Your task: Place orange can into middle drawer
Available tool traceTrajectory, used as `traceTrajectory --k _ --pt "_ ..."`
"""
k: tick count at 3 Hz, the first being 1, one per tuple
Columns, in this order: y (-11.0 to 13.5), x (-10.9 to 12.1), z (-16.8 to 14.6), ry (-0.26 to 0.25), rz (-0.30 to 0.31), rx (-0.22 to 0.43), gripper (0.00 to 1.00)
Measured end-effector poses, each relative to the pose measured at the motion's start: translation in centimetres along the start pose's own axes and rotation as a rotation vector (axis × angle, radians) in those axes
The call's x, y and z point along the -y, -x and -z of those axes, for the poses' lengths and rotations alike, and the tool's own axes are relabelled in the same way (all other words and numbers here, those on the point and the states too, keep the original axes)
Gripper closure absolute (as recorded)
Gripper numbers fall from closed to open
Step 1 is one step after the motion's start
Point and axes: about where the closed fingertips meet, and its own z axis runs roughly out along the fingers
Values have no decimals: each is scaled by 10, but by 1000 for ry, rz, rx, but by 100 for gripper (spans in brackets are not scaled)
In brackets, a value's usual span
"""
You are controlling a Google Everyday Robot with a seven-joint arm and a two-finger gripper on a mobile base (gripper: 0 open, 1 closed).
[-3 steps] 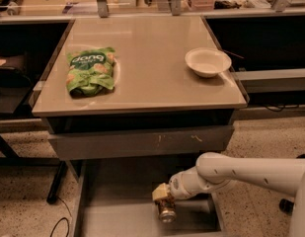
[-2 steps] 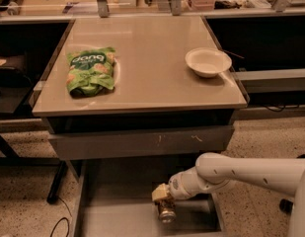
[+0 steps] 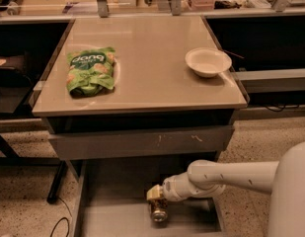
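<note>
The orange can shows its shiny silver end and sits low inside the open middle drawer, a wide grey drawer pulled out below the table. My gripper reaches in from the right on a white arm and is shut on the can, holding it just over the drawer floor near the middle. The far part of the can is hidden by the gripper.
The grey drawer front with whitish scratch marks is above the open drawer. On the table top lie a green snack bag at the left and a white bowl at the right. Dark cabinets flank the table.
</note>
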Motion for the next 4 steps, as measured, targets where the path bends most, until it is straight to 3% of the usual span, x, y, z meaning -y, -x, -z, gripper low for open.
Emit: traceTrajectory --k 1,2,3,4 --pt "4 9 -11 -9 -29 32 100" --pt "5 8 -10 -10 -29 33 81" --pt "5 8 -10 -10 -29 33 50" --pt "5 8 -10 -10 -29 33 27"
